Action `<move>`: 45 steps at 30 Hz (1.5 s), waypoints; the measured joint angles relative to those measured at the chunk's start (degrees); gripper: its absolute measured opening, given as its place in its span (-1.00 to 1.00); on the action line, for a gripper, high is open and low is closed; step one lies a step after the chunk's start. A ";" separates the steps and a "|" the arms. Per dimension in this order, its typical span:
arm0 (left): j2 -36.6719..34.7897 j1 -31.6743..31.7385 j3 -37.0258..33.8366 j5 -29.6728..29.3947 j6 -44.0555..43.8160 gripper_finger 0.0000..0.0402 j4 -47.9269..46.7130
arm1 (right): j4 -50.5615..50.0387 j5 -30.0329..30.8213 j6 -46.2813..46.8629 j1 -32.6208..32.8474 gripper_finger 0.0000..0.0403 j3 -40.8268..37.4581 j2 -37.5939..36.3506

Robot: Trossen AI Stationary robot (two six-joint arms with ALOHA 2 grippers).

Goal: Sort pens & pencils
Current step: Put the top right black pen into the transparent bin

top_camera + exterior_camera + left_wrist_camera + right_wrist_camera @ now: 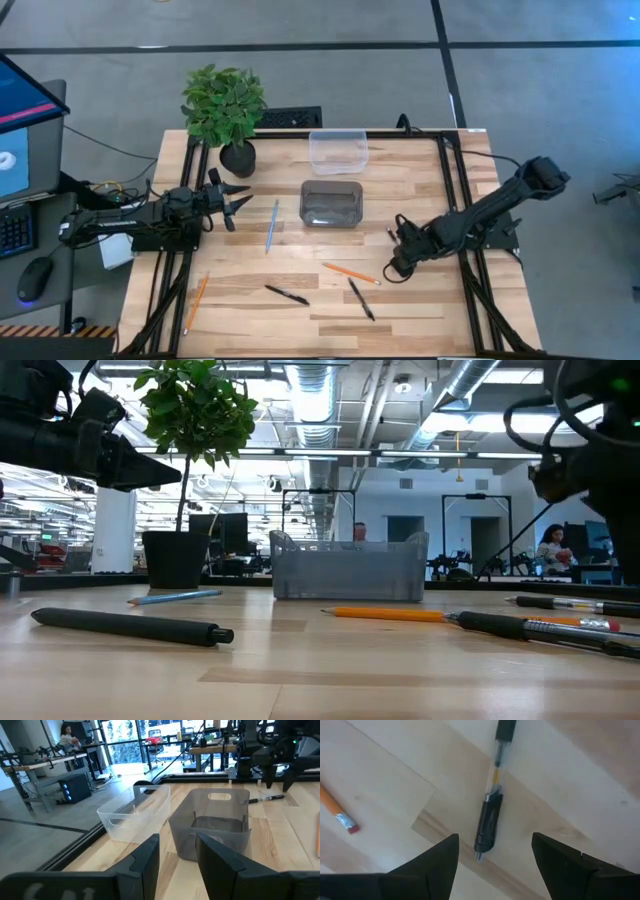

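Two black pens lie flat near the table's near edge, one left of the other. The third pen lies on the wood under my right gripper, which is open and points down, one finger on either side of it and clear of it. An orange pencil lies just left of that gripper. The second orange pencil is near the near-left corner and the blue pencil is left of the grey bin. My left gripper waits open at the left side.
A grey bin stands at the table's middle, with a clear bin behind it toward the far edge. A potted plant stands at the far-left corner, close to my left gripper. People show in the room beyond the table.
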 joint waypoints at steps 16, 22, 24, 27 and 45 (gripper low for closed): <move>-0.01 -0.01 -0.01 -0.02 -0.06 -0.41 0.01 | 2.94 -1.60 -0.11 -0.53 0.37 0.40 10.10; 0.00 -0.02 0.00 -0.03 -0.07 -0.41 0.02 | 3.68 -0.22 -0.09 -0.31 0.37 0.01 8.19; -0.01 -0.01 -0.01 -0.04 -0.07 -0.41 0.01 | 3.77 -0.20 -0.09 -0.31 0.37 -0.10 7.52; -0.01 -0.02 -0.02 -0.03 -0.09 -0.41 0.00 | 3.90 -0.08 -0.25 -0.33 0.37 -0.14 7.35; -0.01 -0.02 0.00 -0.04 -0.15 -0.41 0.02 | 3.99 -0.04 1.31 -0.41 0.36 -0.03 7.70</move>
